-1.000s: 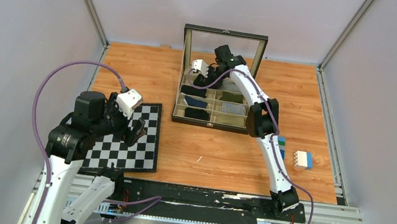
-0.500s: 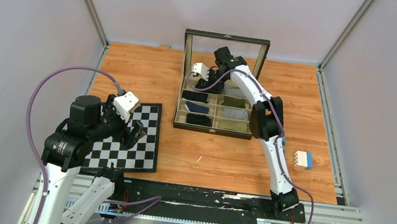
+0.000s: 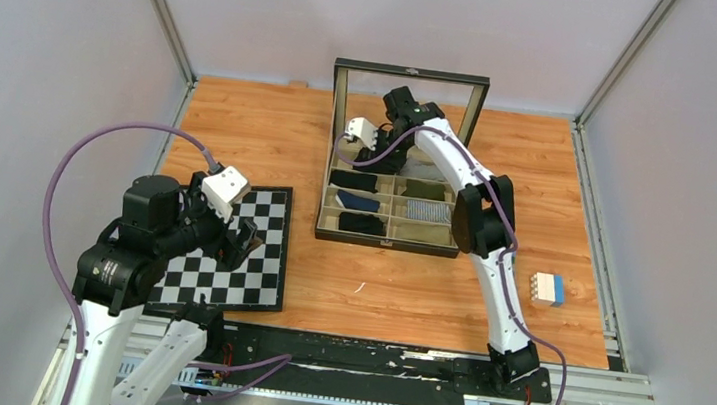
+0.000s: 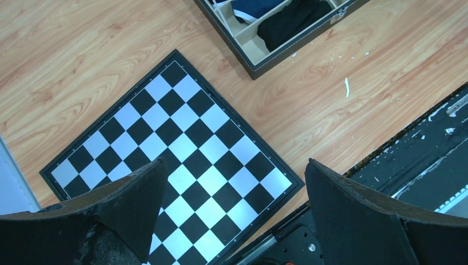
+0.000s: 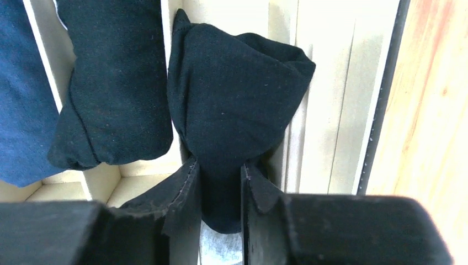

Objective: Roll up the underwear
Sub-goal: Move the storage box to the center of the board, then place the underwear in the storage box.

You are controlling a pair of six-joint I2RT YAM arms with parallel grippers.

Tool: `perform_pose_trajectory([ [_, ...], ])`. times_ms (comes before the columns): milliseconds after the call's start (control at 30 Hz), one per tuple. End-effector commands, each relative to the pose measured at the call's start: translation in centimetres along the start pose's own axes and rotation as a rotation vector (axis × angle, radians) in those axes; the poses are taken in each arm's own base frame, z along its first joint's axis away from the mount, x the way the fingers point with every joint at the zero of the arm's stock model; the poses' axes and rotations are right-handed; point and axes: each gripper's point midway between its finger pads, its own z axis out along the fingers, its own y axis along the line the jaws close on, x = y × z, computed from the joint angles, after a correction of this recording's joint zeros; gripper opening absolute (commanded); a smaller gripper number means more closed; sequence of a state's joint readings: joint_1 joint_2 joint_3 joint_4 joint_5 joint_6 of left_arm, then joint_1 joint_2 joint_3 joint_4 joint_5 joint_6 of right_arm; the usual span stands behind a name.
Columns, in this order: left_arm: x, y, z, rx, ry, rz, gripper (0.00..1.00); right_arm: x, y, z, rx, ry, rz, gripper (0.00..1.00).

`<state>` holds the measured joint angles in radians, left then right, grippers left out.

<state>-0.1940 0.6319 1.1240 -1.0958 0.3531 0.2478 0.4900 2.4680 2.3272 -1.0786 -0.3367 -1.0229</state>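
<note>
The underwear (image 5: 237, 105) is a compact black bundle standing in a far compartment of the divided box (image 3: 386, 241), pressed against a divider. My right gripper (image 5: 219, 165) is shut on its lower end, one finger on each side of the fabric. In the top view this gripper (image 3: 368, 153) reaches down into the box's back left corner and hides the bundle. My left gripper (image 4: 234, 161) hangs open and holds nothing, above the chessboard (image 4: 182, 165) at the near left (image 3: 242, 243).
The box's lid (image 3: 410, 72) stands upright behind it. Other compartments hold a black roll (image 5: 113, 83), a dark blue cloth (image 5: 22, 94) and a grey striped bundle (image 3: 424, 209). A blue and white block (image 3: 548, 288) lies at the right.
The box has slid a little to the right and nearer. My right jaws have stayed shut on the black bundle. The left gripper has barely moved.
</note>
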Motion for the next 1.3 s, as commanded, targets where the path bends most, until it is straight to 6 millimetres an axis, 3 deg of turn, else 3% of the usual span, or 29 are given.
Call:
perform_pose_trajectory([
  [0, -0.9, 0.3, -0.1, -0.019, -0.035, -0.015, 1.00, -0.4, 2.0, -2.7, -0.024, 0.050, 0.027, 0.33],
  [67, -0.9, 0.3, -0.1, -0.018, -0.034, -0.015, 1.00, -0.5, 1.9, -2.8, -0.019, 0.051, 0.046, 0.52],
  [100, -0.9, 0.4, -0.1, -0.020, -0.034, -0.014, 1.00, -0.8, 1.8, -3.1, -0.014, 0.043, 0.047, 0.55],
  [267, -0.9, 0.4, -0.2, -0.025, -0.033, -0.014, 1.00, -2.6, 1.7, -6.7, 0.014, -0.016, 0.020, 0.57],
  [467, -0.9, 0.5, -0.2, -0.031, -0.035, -0.014, 1.00, -3.6, 2.9, -9.4, -0.004, -0.056, -0.023, 0.57],
  [533, -0.9, 0.5, -0.3, -0.032, -0.037, -0.014, 1.00, -4.3, 2.2, -10.1, 0.025, -0.096, -0.005, 0.53],
  [567, -0.9, 0.6, -0.2, -0.032, -0.035, -0.015, 1.00, -4.7, 1.7, -10.2, 0.043, -0.117, 0.011, 0.44],
  [600, -0.8, 0.6, -0.2, -0.031, -0.033, -0.016, 1.00, -5.1, 1.0, -10.2, 0.072, -0.133, 0.031, 0.28],
  [633, -0.8, 0.6, -0.2, -0.031, -0.031, -0.018, 1.00, -5.6, 0.3, -9.8, 0.100, -0.145, 0.047, 0.07],
  [667, -0.8, 0.6, -0.1, -0.031, -0.030, -0.017, 1.00, -5.9, -0.2, -9.5, 0.119, -0.149, 0.061, 0.01],
  [833, -0.7, 0.8, 0.1, -0.035, -0.018, -0.018, 1.00, -6.7, -2.2, -6.2, 0.204, -0.113, 0.050, 0.00],
  [1067, -0.6, 1.1, 0.3, -0.042, -0.005, -0.024, 1.00, -4.7, -4.9, -0.7, 0.273, -0.034, 0.055, 0.00],
  [1133, -0.5, 1.1, 0.5, -0.041, -0.002, -0.026, 1.00, -3.9, -4.5, 0.7, 0.245, -0.017, 0.052, 0.00],
  [1267, -0.5, 1.2, 0.6, -0.039, 0.003, -0.026, 1.00, -2.3, -1.8, 3.1, 0.132, 0.024, 0.043, 0.00],
])
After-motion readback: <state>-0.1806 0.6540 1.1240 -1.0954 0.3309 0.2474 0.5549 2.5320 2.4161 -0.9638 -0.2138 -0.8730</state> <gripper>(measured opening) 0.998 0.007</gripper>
